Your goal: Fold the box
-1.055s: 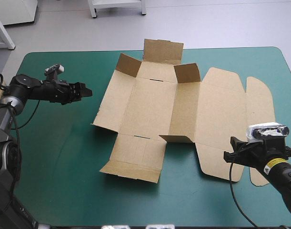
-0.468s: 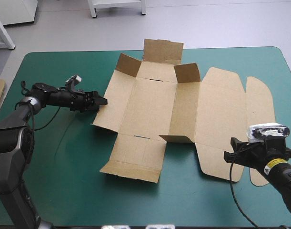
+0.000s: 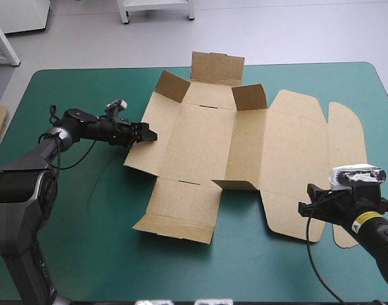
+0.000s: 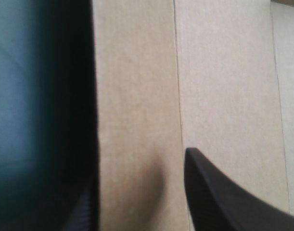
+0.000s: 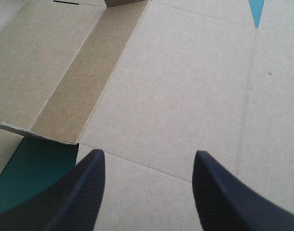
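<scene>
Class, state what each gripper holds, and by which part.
Nothing is held. The left gripper is open at the left edge of the box; the right gripper is open above it.

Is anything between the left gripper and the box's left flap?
Nothing. In the high view the left gripper is at the left flap of the box, and the left wrist view shows that flap's edge between its open jaws.

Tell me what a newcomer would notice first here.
A big brown box, cut and mostly flat, covers the middle of the teal-green table, two flaps raised at its far end. The left gripper sits open at its left edge; the right gripper hovers open over its near right edge.
</scene>
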You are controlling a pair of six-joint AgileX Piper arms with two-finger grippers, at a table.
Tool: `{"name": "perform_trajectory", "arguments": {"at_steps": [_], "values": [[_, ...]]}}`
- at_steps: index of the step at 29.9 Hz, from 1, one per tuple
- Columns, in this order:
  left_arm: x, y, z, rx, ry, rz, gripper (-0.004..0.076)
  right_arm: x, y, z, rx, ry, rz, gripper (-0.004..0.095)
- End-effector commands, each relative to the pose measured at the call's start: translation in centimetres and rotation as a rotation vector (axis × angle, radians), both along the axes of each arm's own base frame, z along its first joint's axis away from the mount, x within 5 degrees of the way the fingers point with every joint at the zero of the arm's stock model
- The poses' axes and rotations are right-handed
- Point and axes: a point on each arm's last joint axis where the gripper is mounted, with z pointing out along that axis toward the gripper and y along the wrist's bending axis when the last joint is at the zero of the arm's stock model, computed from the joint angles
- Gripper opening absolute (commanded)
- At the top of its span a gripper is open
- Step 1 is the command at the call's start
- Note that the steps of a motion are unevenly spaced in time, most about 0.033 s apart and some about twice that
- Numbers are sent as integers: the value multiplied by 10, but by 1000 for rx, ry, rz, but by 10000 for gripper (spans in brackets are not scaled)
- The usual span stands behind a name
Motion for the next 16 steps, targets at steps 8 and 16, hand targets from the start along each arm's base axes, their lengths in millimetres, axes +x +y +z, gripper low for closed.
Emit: {"name": "perform_trajectory", "arguments": {"at_steps": [8,16], "values": [[-2,-5,24,-21,-72,-43,-8,3,2,17,27,-91,11,509],[-15,-12,26,-44,-89,-244,-8,2,2,16,22,-88,12,509]]}}
